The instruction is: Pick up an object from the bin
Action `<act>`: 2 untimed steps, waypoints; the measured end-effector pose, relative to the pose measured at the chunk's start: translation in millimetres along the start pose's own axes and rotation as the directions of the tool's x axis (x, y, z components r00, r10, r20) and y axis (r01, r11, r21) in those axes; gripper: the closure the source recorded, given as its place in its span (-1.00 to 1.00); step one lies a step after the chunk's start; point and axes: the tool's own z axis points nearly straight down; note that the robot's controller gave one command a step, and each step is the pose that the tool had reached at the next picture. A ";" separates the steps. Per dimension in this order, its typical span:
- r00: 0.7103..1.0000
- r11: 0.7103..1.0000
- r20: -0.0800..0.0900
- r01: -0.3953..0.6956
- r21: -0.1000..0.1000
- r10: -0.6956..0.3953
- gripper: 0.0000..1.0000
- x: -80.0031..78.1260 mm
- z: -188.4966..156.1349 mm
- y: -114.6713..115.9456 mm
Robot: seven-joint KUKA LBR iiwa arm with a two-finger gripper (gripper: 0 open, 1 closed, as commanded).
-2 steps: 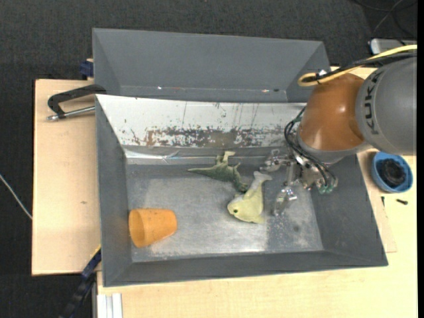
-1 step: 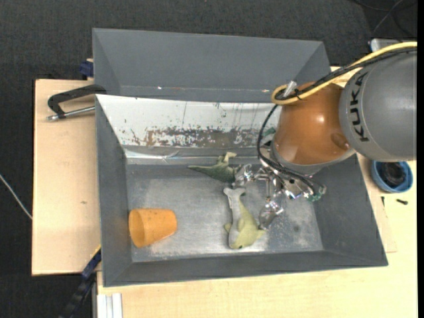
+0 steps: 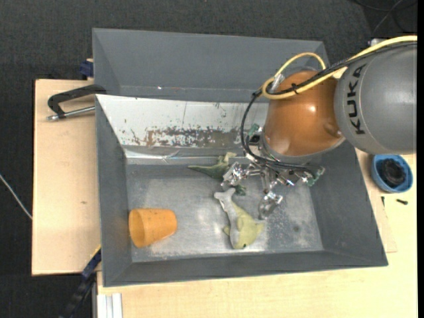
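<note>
A pale yellow-green toy figure (image 3: 244, 232) lies at the middle front of the grey metal bin (image 3: 110, 197). The metal gripper (image 3: 269, 203) hangs just beside it, upper right; open or closed, I cannot tell. An orange plastic cup (image 3: 152, 226) lies on its side, far left.

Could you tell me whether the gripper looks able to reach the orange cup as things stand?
Probably yes: the orange cup lies alone on bare bin floor, left of the gripper, with the pale toy figure partly between them.
</note>
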 end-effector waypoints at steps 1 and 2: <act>0.969 0.969 -0.001 0.246 -0.001 -0.246 -1.00 24.0 39.8 20.6; 0.970 0.970 -0.002 0.245 -0.001 -0.245 -1.00 22.4 38.7 20.2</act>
